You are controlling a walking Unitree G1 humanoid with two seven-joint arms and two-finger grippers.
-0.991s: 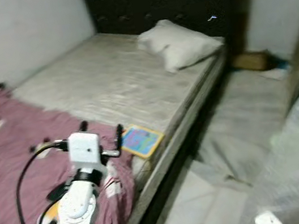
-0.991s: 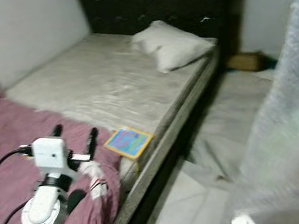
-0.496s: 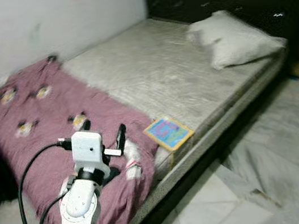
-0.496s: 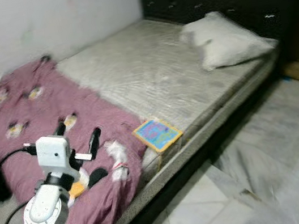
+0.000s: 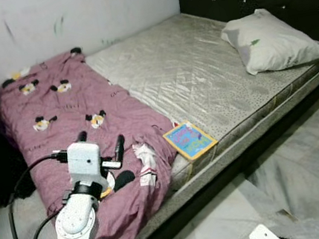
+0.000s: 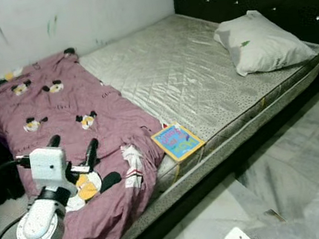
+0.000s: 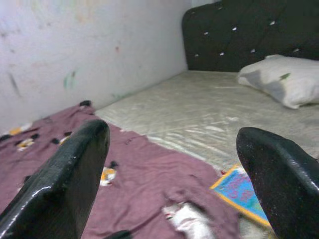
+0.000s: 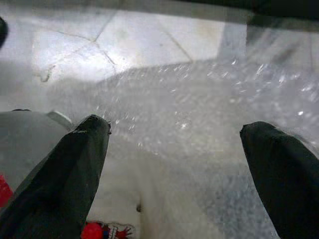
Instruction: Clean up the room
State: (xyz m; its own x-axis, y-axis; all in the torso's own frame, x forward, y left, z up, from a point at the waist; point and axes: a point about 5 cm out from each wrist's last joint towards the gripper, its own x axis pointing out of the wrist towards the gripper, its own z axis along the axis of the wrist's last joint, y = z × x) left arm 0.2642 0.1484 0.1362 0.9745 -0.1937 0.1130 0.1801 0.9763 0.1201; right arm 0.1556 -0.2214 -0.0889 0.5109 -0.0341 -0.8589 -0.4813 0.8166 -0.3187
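Left gripper point(image 5: 100, 151) is raised over the crumpled maroon blanket point(image 5: 73, 118), fingers spread wide, holding nothing. The colourful book point(image 5: 190, 140) lies flat on the mattress edge point(image 5: 252, 122), ahead and to the gripper's right, just past the blanket's hem. Right gripper point(image 8: 174, 149) hangs low over the floor, splayed and empty, so the left arm is judged nearer.

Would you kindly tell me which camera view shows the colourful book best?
The right eye view: the colourful book lies whole at the mattress edge. The left eye view matches; the left wrist view catches a corner.
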